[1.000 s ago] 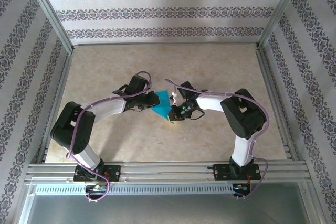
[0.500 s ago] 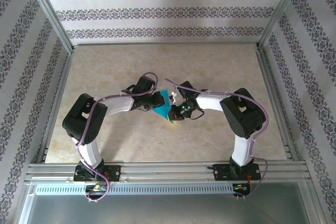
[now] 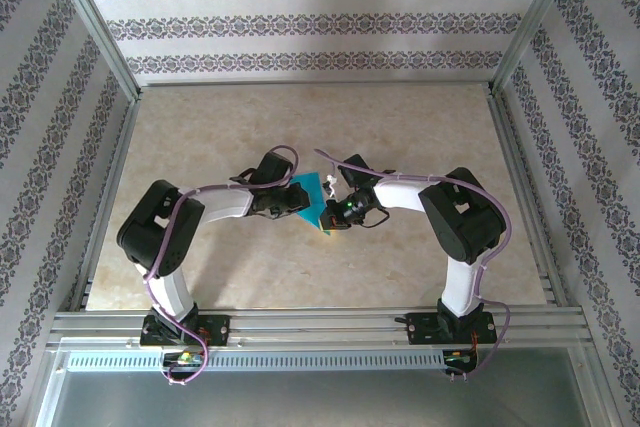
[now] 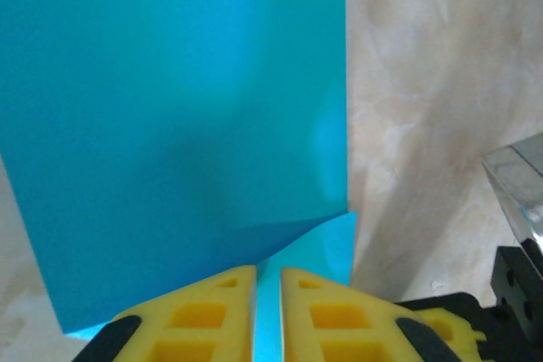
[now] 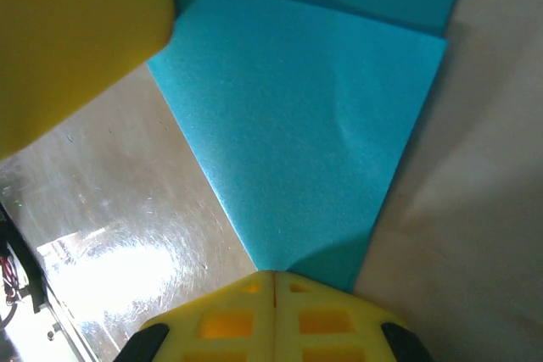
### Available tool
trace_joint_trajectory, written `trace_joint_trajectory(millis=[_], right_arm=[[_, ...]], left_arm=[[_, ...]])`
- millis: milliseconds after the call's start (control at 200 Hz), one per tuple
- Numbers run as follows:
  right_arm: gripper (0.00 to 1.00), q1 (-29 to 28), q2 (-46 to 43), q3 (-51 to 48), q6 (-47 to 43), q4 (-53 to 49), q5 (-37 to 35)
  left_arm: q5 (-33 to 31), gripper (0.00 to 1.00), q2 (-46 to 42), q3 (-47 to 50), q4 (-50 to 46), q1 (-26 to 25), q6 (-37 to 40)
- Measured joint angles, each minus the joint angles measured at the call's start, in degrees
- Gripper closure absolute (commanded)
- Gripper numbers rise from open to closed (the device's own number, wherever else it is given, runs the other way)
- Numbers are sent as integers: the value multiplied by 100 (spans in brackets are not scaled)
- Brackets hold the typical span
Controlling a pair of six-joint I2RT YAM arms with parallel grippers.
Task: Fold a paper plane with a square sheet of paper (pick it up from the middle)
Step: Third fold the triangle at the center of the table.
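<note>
The square sheet of paper (image 3: 313,197) is teal-blue and partly folded, with a flap lying over a lower layer (image 4: 170,125). It sits between my two grippers near the table's middle. My left gripper (image 3: 295,199) reaches it from the left. Its yellow fingers (image 4: 204,307) stand almost together, with a thin strip of the paper in the narrow slit at the flap's corner (image 4: 268,270). My right gripper (image 3: 333,215) is shut, and the paper's pointed near corner (image 5: 297,125) runs into its closed tips (image 5: 273,275). The left finger (image 5: 76,40) shows at the upper left of the right wrist view.
The marble-patterned table (image 3: 400,127) lies bare around the paper. Metal frame rails run along the near edge (image 3: 320,325) and both sides. Patterned walls enclose the back and sides.
The left arm has drawn its elbow in and lowered its gripper towards the paper. The right arm and its grip have stayed still.
</note>
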State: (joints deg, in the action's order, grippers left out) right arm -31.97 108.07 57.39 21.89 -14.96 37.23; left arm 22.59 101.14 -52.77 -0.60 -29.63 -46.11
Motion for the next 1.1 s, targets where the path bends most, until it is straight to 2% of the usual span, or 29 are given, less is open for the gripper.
trace_joint_trajectory(millis=[255,515,790,1099], right_arm=[[95,0,4,0,0,0,13],[94,0,9,0,0,9,59],[93,-7,-131,4,0,15,94],[95,-280,61,647,70,105,-85]], left_arm=[[-24,85,-284,210,151,0,-2],[-238,92,-37,234,111,0,-35],[-380,95,59,208,20,0,-98],[-380,96,83,162,-39,0,-111]])
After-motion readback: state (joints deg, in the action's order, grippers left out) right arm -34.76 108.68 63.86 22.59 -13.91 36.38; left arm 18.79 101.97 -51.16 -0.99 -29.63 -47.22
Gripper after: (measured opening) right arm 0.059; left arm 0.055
